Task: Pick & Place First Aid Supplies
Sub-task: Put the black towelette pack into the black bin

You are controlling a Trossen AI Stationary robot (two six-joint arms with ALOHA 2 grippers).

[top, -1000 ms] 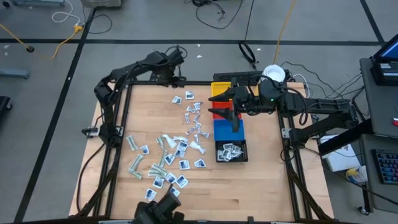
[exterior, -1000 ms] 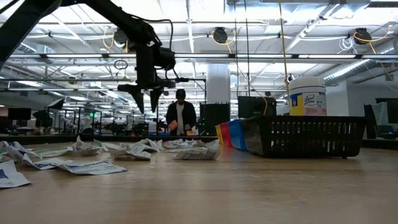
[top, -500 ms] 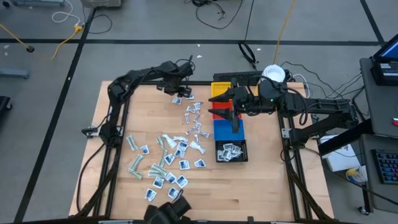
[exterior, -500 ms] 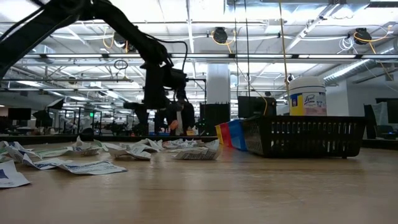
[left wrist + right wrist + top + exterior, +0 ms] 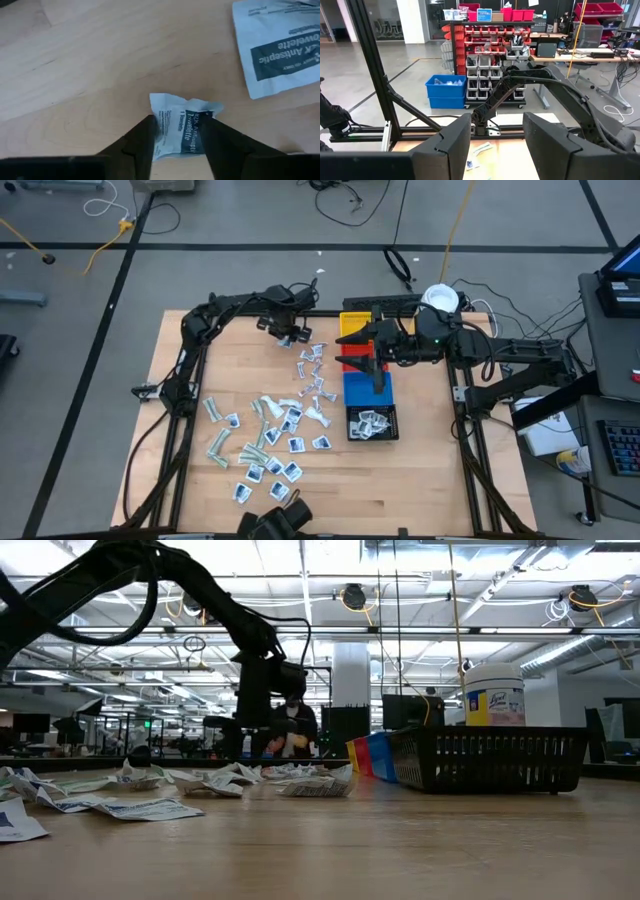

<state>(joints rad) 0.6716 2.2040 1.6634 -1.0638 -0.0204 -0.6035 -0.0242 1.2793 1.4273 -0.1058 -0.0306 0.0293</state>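
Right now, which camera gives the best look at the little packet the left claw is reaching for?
The left wrist view: the crumpled towelette packet sits between the left claw's open fingers, its print readable. The high view shows only the claw over a white speck by the table's far edge. In the low view the packet can't be picked out.

This is an industrial robotics lab or workshop. At the top of the right wrist view stand shelves of red parts bins [image 5: 485, 30] on polished concrete floor [image 5: 395, 65]. In the low view, exposed ceiling pipes [image 5: 420, 630] cross the top, and cables [image 5: 350, 200] trail over the floor in the high view's upper centre.
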